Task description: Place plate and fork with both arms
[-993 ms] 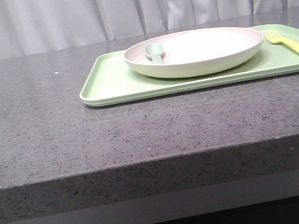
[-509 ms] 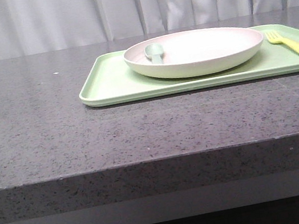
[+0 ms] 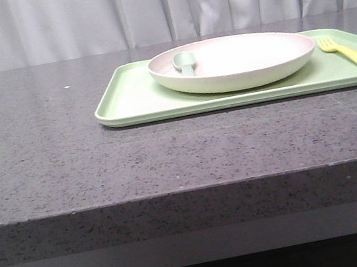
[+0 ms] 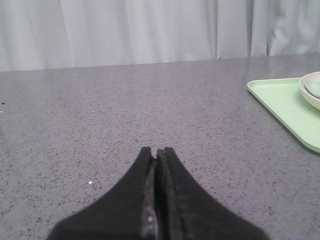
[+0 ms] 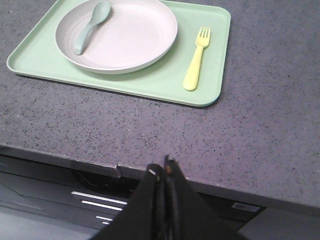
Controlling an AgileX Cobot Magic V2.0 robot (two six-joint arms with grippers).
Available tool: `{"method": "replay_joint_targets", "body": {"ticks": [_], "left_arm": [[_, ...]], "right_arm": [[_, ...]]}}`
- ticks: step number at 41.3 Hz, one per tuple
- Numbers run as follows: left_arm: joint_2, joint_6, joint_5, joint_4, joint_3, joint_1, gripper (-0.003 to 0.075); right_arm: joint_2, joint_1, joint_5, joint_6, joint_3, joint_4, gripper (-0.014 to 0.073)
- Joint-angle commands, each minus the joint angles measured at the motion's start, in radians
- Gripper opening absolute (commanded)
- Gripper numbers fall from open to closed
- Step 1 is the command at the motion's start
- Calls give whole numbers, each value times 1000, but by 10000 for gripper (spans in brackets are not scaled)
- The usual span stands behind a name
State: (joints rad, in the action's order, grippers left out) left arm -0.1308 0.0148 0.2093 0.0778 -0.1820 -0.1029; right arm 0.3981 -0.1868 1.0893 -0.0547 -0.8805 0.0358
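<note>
Resting place: plate (image 3: pixel 232 62) sits on green tray (image 3: pixel 132 100) on bench (image 3: pixel 67 167); fork (image 5: pixel 196 59) lies beside it, apart.
Spoon (image 5: pixel 90 26): inside plate.
Left tool (image 4: pixel 156 153): tips together, holding nothing.
Right tool (image 5: pixel 161 171): pressed together, empty.
Handling: both probably light, stiff, smooth plastic; take plate by raised rim, fork at mid-handle.

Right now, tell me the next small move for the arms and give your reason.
Probably open both grippers and begin reaching toward the tray. The left gripper and the right gripper both have their jaws shut and hold nothing, well short of the tray. The fork lies on the tray beside the plate, which has a spoon in it; neither is gripped.
</note>
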Motion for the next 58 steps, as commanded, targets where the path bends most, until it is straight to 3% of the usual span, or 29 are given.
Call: {"method": "replay_joint_targets", "body": {"ticks": [1, 14, 58], "left_arm": [[66, 10, -163, 1, 66, 24, -20], [159, 10, -273, -90, 195, 83, -20], [159, 10, -261, -92, 192, 83, -20]], "right_arm": [[10, 0, -70, 9, -19, -12, -68], [10, 0, -69, 9, -19, -12, -68], [8, 1, -81, 9, -14, -16, -68]]}}
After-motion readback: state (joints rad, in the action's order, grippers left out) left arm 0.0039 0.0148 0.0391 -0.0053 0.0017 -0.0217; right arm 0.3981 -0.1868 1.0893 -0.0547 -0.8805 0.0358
